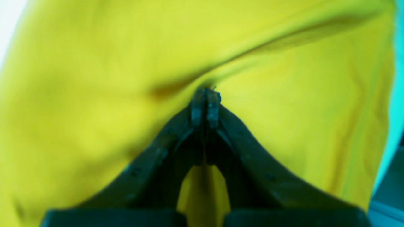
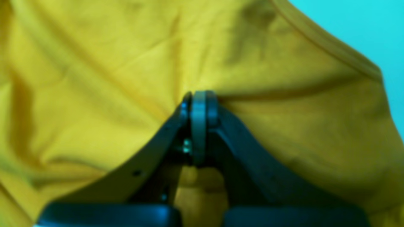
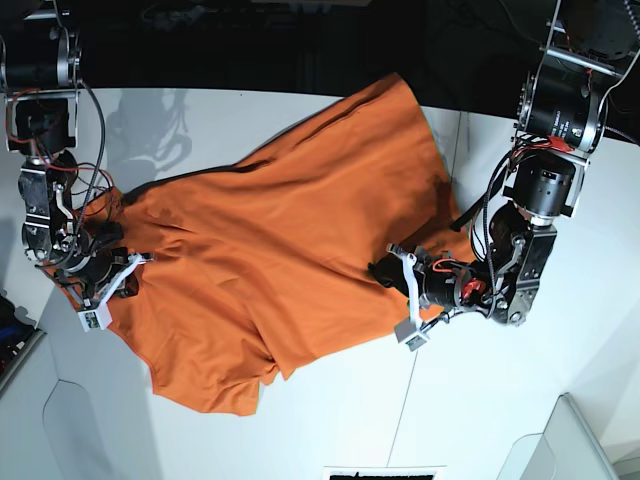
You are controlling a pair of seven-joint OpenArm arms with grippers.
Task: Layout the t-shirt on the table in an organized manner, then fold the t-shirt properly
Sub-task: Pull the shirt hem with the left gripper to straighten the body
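The t-shirt [image 3: 270, 240] is orange in the base view and looks yellow in both wrist views. It lies spread and rumpled across the white table [image 3: 250, 110], with one end reaching the far edge. My left gripper [image 1: 205, 94] is shut on a fold of the t-shirt [image 1: 94, 94], and creases run out from its tips. In the base view this left gripper [image 3: 385, 270] grips the shirt's right edge. My right gripper [image 2: 199, 97] is shut on the t-shirt [image 2: 94, 78] near a hemmed edge. In the base view the right gripper [image 3: 128, 265] is at the shirt's left end.
A thin dark seam [image 3: 410, 400] crosses the table. Beyond the far edge the background is dark. Both arm bases stand at the back corners, with loose cables [image 3: 90, 190] by the left one. A pale panel [image 3: 565, 440] sits at the near right corner.
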